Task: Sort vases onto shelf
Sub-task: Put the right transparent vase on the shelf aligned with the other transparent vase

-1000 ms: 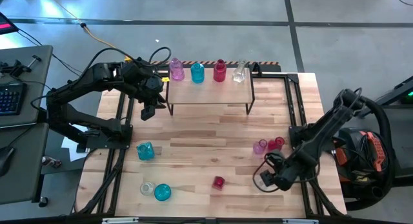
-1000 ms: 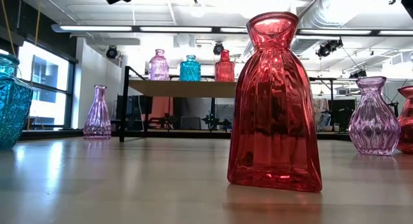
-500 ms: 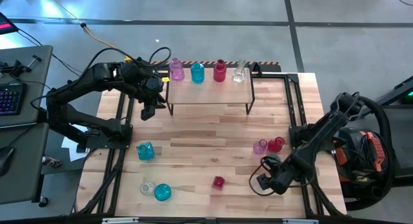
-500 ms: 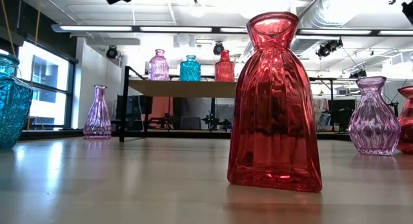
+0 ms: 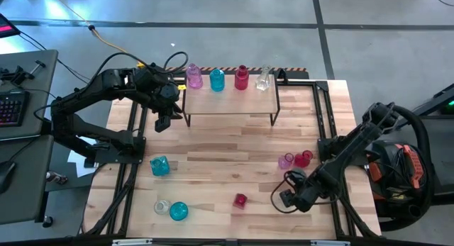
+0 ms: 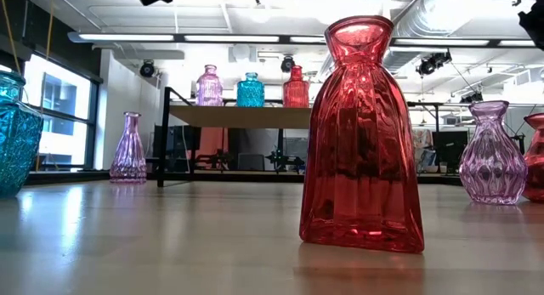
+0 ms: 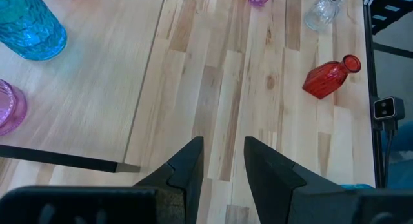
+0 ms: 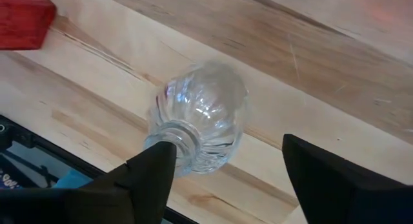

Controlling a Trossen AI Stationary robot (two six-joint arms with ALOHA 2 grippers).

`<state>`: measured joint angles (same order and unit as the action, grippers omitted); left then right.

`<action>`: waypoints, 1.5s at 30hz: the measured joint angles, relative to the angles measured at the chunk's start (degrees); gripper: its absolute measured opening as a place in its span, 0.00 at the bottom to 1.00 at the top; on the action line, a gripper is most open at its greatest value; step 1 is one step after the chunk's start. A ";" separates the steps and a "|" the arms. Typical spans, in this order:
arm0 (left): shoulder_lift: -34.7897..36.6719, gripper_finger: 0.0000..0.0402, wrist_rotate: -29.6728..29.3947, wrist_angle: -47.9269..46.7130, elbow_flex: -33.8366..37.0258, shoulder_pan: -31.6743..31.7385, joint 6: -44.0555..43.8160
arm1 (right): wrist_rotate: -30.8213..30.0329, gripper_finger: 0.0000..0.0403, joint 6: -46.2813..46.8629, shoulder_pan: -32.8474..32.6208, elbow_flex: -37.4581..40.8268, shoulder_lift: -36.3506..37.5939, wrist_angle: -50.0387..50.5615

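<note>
My right gripper [image 8: 226, 146] hangs low over the table's front right area with its fingers [image 8: 322, 179] spread apart, and the clear ribbed vase [image 8: 200, 114] sits in the gap between them. Its neck points back toward my wrist and lies close by one finger (I cannot tell whether it touches, or whether the vase stands upright or lies over), so I judge the squeeze should land across the round body. The shelf [image 5: 230, 101] is well away at the far edge, where my left gripper [image 5: 160, 123] waits beside its end, fingers slightly parted and holding nothing.
</note>
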<state>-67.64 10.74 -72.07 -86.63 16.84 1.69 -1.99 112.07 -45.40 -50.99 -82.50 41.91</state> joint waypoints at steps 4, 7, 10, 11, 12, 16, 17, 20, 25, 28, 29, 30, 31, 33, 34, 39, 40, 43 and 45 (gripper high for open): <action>0.00 0.26 0.00 0.01 0.00 -0.02 0.00 | 2.04 0.59 0.16 0.81 -0.12 0.07 1.33; 0.00 0.26 0.00 0.00 0.00 -0.01 0.00 | 1.73 0.56 -0.10 1.08 -0.14 0.09 1.67; 0.00 0.26 0.00 -0.01 0.00 -0.01 0.00 | 1.72 0.51 -0.57 1.17 -0.14 0.11 1.81; 0.00 0.26 0.00 0.00 0.00 -0.02 0.00 | 1.61 0.49 -0.66 1.17 -0.14 0.11 1.83; 0.00 0.26 0.00 0.00 0.00 -0.02 0.00 | 1.51 0.47 -0.66 1.17 -0.14 0.10 1.95; 0.00 0.26 0.00 0.02 0.00 -0.01 0.00 | 1.37 0.37 -1.50 1.18 -0.11 0.08 2.64; 0.00 0.26 0.00 0.00 0.00 -0.02 0.00 | 1.34 0.34 -1.49 1.19 -0.10 0.07 2.72; 0.00 0.26 0.00 0.02 0.00 -0.02 0.00 | 1.18 0.27 -1.60 1.19 -0.10 0.07 2.85; 0.00 0.26 0.00 0.00 0.00 -0.01 0.00 | 1.19 0.13 -2.96 1.19 -0.10 0.05 2.96; 0.00 0.26 0.00 0.00 0.00 -0.01 0.00 | 1.22 0.04 -3.97 1.17 -0.10 0.09 3.11; 0.00 0.26 0.00 0.02 0.00 -0.01 0.00 | 1.23 0.03 -4.42 1.19 -0.10 0.09 3.13; 0.00 0.26 0.00 0.01 0.00 -0.02 0.00 | 1.30 0.02 -4.95 1.19 -0.10 0.09 3.15; 0.00 0.26 0.00 0.01 0.00 -0.02 0.00 | 1.41 0.02 -5.36 1.19 -0.08 0.09 3.17; 0.00 0.26 0.00 0.02 0.00 -0.02 0.00 | 1.43 0.03 -5.59 1.19 -0.04 0.07 3.17; 0.00 0.26 0.00 0.02 0.00 0.00 0.00 | 1.43 0.03 -5.75 1.19 -0.03 0.11 3.17; 0.00 0.26 0.00 -0.01 0.00 -0.01 0.00 | 1.85 0.01 -8.45 1.68 0.08 1.37 4.22; 0.00 0.26 0.00 0.02 0.00 0.00 0.00 | 1.86 0.01 -9.13 1.96 0.08 1.80 4.84; 0.00 0.26 0.00 0.01 0.00 -0.01 0.00 | 2.08 0.01 -11.40 2.98 0.32 3.36 7.04; 0.00 0.26 0.00 0.01 0.00 0.00 0.00 | 1.92 0.01 -13.36 3.77 0.48 4.33 7.75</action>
<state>-67.64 10.74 -72.06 -86.63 16.84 1.69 -0.07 98.71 -41.63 -50.51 -78.17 49.66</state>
